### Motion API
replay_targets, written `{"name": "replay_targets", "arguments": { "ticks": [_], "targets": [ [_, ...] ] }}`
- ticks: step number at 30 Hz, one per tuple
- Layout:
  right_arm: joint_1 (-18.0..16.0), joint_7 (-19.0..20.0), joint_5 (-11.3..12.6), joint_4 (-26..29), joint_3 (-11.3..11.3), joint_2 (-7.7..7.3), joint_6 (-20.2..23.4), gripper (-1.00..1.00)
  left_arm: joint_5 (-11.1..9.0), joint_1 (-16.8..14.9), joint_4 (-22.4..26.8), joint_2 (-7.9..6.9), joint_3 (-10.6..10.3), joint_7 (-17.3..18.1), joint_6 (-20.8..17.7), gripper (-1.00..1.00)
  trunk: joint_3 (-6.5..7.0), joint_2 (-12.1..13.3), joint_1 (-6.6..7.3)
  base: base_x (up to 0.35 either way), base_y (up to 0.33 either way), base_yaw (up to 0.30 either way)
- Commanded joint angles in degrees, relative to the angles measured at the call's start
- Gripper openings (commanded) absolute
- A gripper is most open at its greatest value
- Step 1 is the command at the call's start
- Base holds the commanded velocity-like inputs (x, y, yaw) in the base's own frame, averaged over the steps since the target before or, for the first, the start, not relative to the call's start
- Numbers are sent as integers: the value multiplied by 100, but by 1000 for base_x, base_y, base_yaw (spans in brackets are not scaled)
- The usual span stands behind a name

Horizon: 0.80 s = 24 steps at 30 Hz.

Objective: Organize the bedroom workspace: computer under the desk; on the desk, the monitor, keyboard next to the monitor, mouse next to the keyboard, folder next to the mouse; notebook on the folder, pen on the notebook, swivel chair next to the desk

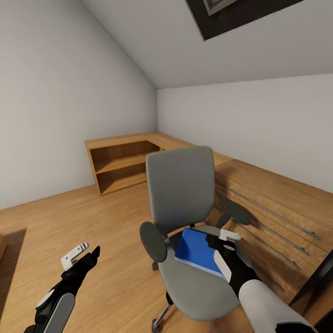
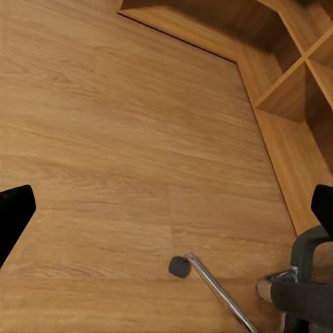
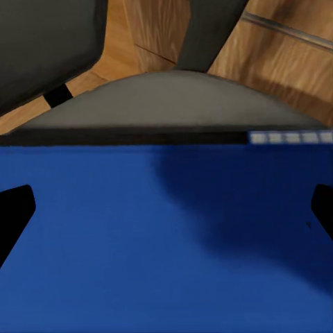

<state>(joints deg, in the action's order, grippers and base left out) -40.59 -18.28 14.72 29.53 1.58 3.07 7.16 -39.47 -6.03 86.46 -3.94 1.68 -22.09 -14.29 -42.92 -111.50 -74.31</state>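
Room: bedroom corner with a sloped white ceiling, plain white walls and a wooden floor (image 1: 69, 222).
Left gripper (image 1: 85, 256): low at the left of the head view, over bare floor and well apart from the chair; its white and black fingers are spread, and in the left wrist view the two dark fingertips (image 2: 14, 215) sit at opposite edges with floor between them — open, holding nothing.
Shelf unit (image 1: 122, 166): low, wooden and open-fronted, against the far wall behind the chair.
Swivel chair (image 1: 182, 194): centre of the head view, grey tall back, black armrests, grey seat; one chrome leg (image 2: 218, 295) with a black caster appears in the left wrist view.
Folder (image 1: 199, 252): bright blue, lying flat on the chair seat, white page edges along its near side.
Right gripper (image 1: 222, 240): just above the folder's right part, fingers apart — open, not clamped on it.
Drawer chest (image 1: 273, 208): light wood with long metal handles, just right of the chair.
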Motion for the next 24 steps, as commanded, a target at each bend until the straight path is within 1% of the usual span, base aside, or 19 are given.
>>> {"name": "replay_targets", "arguments": {
  "ticks": [1, 3, 11, 24],
  "targets": [
    [-2, -35, 22, 15, 22, -1, -133, 100, -44, -3, 8, -2, -2, -32, -20, 100, -24, -44, -22, 0, 0, 0],
    [-2, -32, 22, 16, 23, 0, -162, 100, -44, -2, 8, -2, -2, -32, -21, 100, -60, -125, -66, 0, 0, 0],
    [-2, -23, -9, 18, 26, -3, -295, 100, -48, -3, 6, -2, -2, -32, -21, 100, -60, -125, -66, 0, 0, 0],
    [-2, -21, -13, 18, 26, -8, -328, 100, -61, 2, -21, -9, -2, -25, -27, 100, -60, -125, -66, 4, 0, 0]
  ]
}}
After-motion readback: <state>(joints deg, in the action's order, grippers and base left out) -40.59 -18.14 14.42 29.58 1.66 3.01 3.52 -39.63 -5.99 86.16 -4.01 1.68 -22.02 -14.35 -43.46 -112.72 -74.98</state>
